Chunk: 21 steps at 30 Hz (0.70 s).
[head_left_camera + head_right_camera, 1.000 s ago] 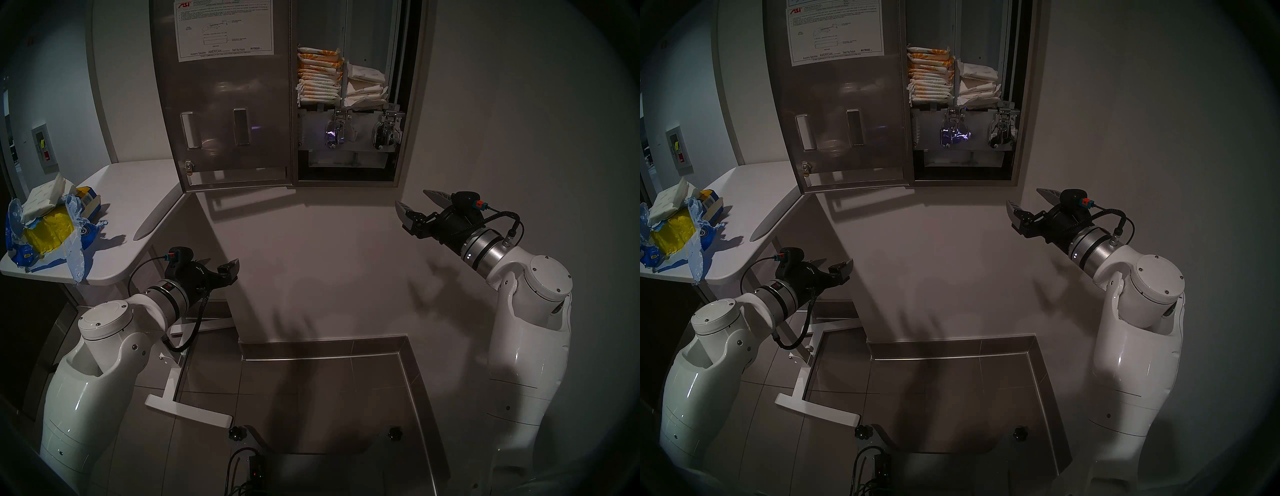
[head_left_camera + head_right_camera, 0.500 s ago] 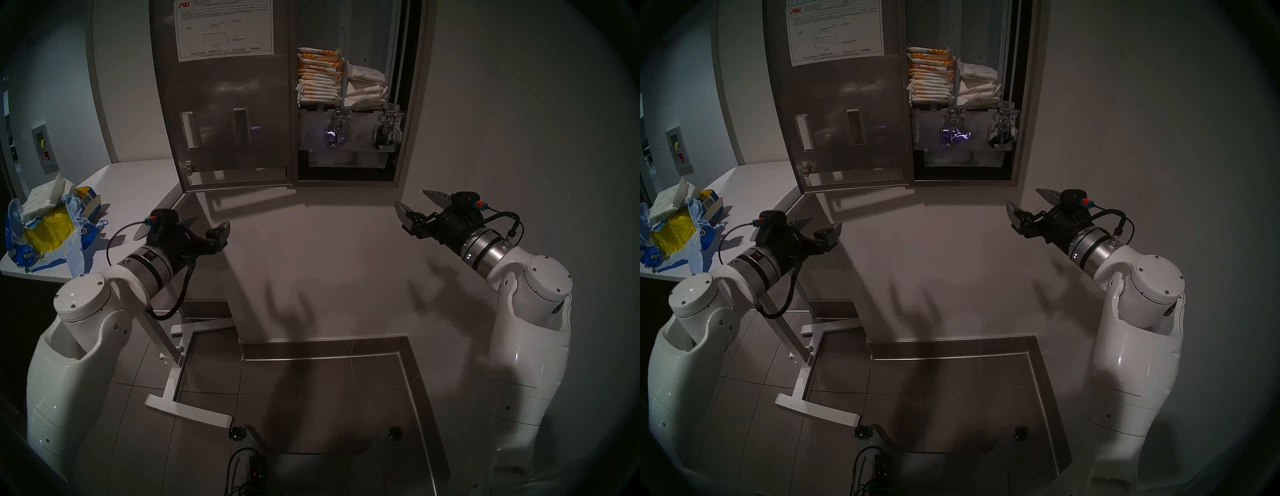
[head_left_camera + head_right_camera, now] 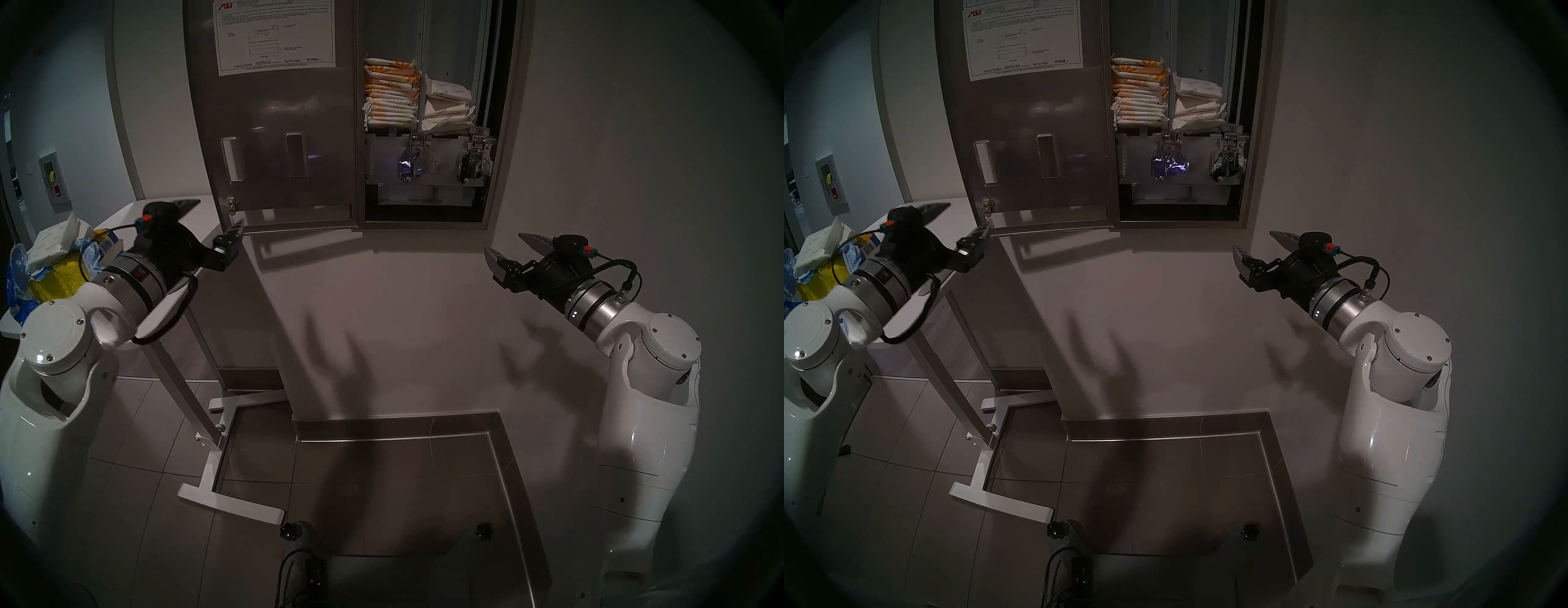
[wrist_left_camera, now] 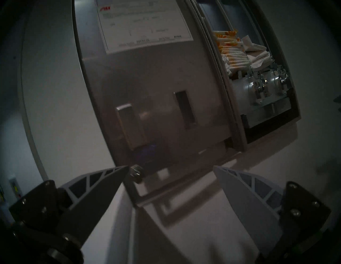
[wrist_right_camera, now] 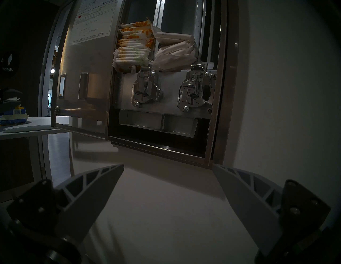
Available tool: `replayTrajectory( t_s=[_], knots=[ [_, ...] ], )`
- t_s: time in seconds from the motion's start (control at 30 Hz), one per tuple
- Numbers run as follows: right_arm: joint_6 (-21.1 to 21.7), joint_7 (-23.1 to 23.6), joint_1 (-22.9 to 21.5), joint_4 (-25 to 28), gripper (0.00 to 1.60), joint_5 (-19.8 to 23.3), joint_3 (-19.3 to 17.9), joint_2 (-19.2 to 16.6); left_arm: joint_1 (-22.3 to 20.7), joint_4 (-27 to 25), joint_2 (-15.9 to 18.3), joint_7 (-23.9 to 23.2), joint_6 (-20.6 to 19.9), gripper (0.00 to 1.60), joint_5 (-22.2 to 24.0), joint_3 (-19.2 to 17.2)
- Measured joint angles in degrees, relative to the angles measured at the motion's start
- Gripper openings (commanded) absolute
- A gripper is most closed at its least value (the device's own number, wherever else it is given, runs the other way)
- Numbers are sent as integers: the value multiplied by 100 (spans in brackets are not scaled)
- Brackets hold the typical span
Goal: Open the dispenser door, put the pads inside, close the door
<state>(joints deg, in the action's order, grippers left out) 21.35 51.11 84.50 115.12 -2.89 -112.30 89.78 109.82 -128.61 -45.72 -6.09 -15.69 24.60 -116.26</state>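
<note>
The dispenser door (image 3: 275,127) (image 3: 1026,119) (image 4: 156,73) (image 5: 92,64) stands swung open to the left, its white instruction sheet (image 3: 275,38) facing me. Plain white pads (image 3: 449,106) (image 5: 175,49) fill the right column of the cabinet. More white pads (image 3: 53,240) (image 3: 820,244) lie on the torn package on the table. My left gripper (image 3: 218,216) (image 3: 967,217) (image 4: 170,167) is open and empty just below the door's lower outer corner, one fingertip beside the lock latch (image 4: 136,173). My right gripper (image 3: 505,243) (image 3: 1253,240) (image 5: 168,165) hangs open and empty below the cabinet's right side.
Orange-printed pads (image 3: 390,93) fill the cabinet's left column above two chrome mechanisms (image 3: 441,163). A white table (image 3: 123,216) at the left carries a torn blue package (image 3: 17,293) with yellow bundles (image 3: 55,288). Its leg frame (image 3: 203,475) stands on the tiled floor.
My left arm has swung up and to the left, from below the table's edge to the door's lower outer corner, and its jaws have spread wider. The right arm has not moved.
</note>
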Motion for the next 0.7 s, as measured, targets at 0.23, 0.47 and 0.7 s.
replayTrajectory(
  t_s=[0.23,0.47,0.7],
  knots=[
    [0,-4,0,0,160,0,2,0,346,-36,171,-208,145,160,-792,-643],
    [-1,-9,0,0,160,0,4,0,723,11,161,-426,165,160,-1678,-1350],
    [-1,-13,0,0,160,0,5,0,1007,153,-83,-651,110,160,-2378,-2048]
  ],
)
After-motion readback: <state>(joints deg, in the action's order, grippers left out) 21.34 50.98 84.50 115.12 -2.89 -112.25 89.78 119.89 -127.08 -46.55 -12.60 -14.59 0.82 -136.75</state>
